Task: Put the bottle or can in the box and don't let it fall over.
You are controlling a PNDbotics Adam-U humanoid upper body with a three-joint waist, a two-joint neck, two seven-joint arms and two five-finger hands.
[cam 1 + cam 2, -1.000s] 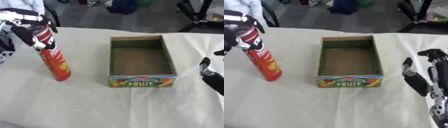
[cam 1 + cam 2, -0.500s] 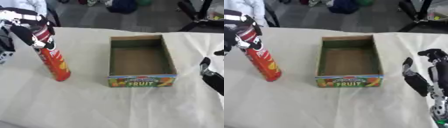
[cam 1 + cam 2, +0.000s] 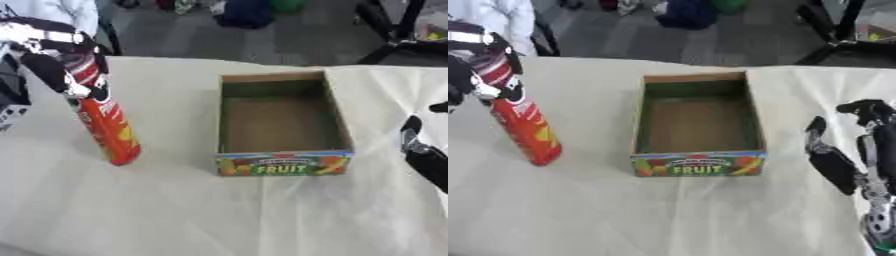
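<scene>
Left eye view: right hand [image 3: 846, 165] idle at near right, fingers relaxed. Fruit box [image 3: 282, 123] empty, mid-table [image 3: 175, 210]. Left hand [image 3: 61, 65] wrapped round top of red can [image 3: 107, 125]; can unchanged since a second ago, tilted, base apparently on the table. Transfer pending.

I see tall red-orange can [image 3: 108, 129], yellow marks on side, standing tilted on table, top leaning away, left of box. Open cardboard box [image 3: 282, 122] sits upright, empty, "FRUIT" label on near wall, well apart from can.
</scene>
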